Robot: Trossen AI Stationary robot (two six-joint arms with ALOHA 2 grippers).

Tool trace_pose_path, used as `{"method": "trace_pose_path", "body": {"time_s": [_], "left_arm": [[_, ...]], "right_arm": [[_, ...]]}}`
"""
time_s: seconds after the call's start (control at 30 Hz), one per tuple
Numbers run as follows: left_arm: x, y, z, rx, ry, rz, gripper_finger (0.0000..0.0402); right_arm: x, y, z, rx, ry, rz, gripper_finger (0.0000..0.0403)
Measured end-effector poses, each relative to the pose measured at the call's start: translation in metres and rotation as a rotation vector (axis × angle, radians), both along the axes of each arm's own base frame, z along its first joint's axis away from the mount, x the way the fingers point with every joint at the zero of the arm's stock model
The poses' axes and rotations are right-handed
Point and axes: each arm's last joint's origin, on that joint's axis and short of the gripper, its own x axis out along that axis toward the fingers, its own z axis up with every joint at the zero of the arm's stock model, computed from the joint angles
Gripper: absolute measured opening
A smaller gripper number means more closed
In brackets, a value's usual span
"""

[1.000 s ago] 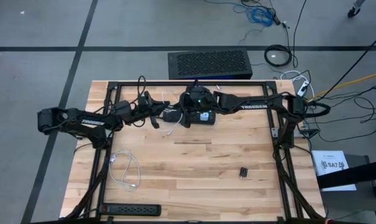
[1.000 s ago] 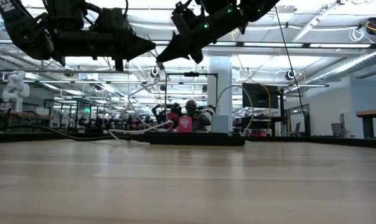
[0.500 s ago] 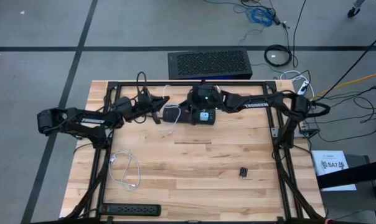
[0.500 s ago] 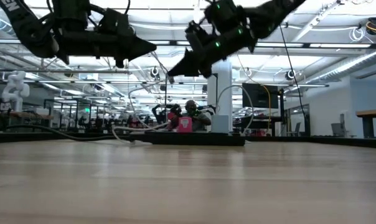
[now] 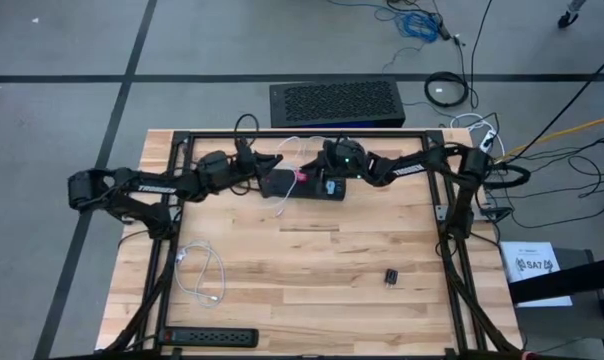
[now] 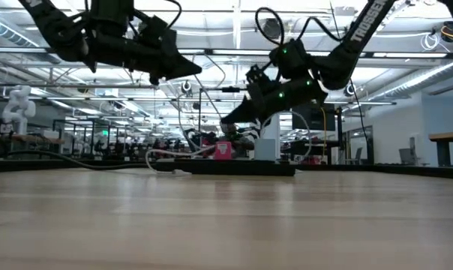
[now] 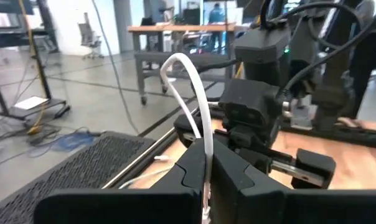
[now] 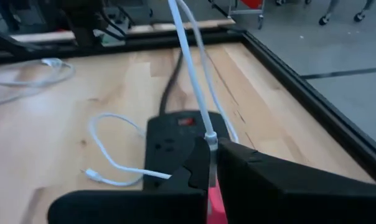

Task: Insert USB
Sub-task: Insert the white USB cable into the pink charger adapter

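Item: pale butcher-block wooden bench (image 5: 312,270), black metal frame around it.

Item: flat black power strip with red switch (image 8: 178,140), lying at the bench's far middle, directly below both arms.

Item: thin white USB cable (image 7: 197,99), arching between the two arms above the strip.

Item: left end effector (image 7: 206,186), closed narrow on the white cable, raised just beside the strip's left end.

Item: right end effector (image 8: 211,163), pinched shut on the cable's end, hovering over the strip's face.

Handling note, as judgement: the plug should be squared to the port before pressing, while the left arm keeps slack so the cable does not twist it.

Item: second white cable (image 5: 202,270), loose, near left.
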Motion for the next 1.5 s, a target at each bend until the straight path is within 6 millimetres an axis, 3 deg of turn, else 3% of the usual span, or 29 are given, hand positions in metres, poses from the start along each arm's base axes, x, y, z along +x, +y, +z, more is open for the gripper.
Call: {"method": "trace_pose_path", "body": {"time_s": [0.27, 0.67, 1.23, 1.5], "left_arm": [[0.021, 0.002, -0.006, 0.038, 0.06, 0.045, 0.0019], [0.027, 0.002, -0.001, 0.065, 0.1, 0.049, 0.0019], [0.027, 0.002, -0.002, 0.063, 0.109, 0.042, 0.0019], [0.027, 0.002, -0.002, 0.062, 0.111, 0.041, 0.0019]], "right_arm": [[0.002, -0.01, -0.022, 0.009, -0.002, -0.038, 0.0], [0.005, -0.014, -0.032, 0.017, -0.035, -0.056, 0.0], [0.0, -0.019, -0.036, 0.068, -0.012, -0.021, 0.0], [-0.004, -0.023, -0.029, 0.081, -0.016, -0.008, 0.0]]}}
